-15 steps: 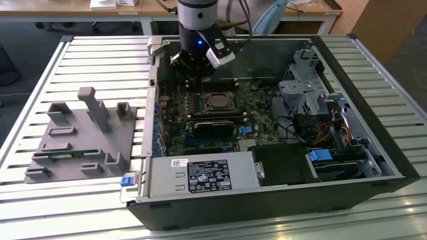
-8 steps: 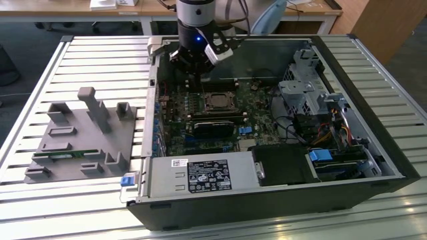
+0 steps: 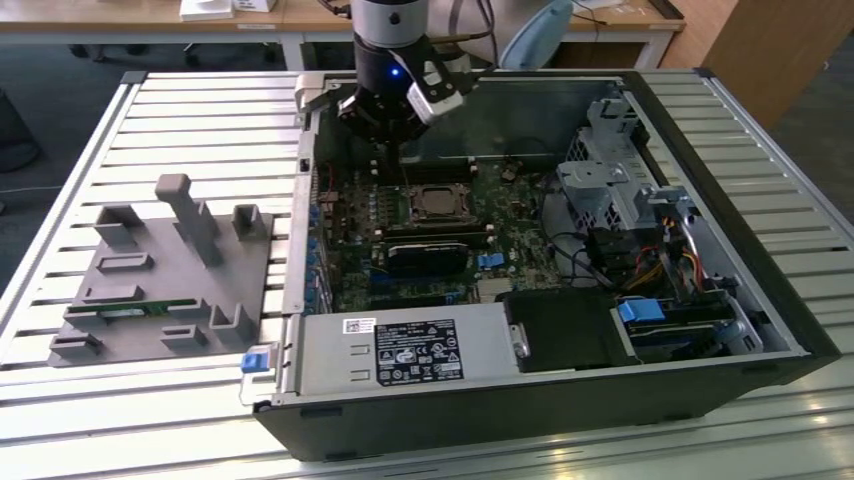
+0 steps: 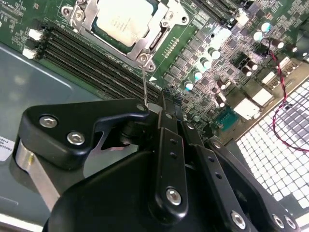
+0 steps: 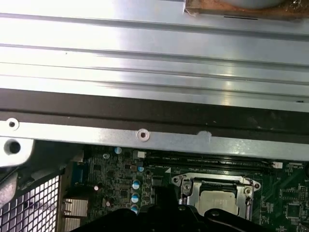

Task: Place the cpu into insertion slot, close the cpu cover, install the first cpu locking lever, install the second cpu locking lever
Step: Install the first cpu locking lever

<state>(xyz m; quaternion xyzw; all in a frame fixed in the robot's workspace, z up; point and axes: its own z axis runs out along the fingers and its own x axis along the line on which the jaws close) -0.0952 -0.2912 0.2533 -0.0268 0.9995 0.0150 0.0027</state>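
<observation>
Shut on nothing, fingers (image 4: 155,107) beside locking lever (image 4: 144,82).

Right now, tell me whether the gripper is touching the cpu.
Apart. The second wrist view shows it: the cpu sits framed by the cpu cover, and green board and black memory slots lie bare between it and the gripper.
</observation>
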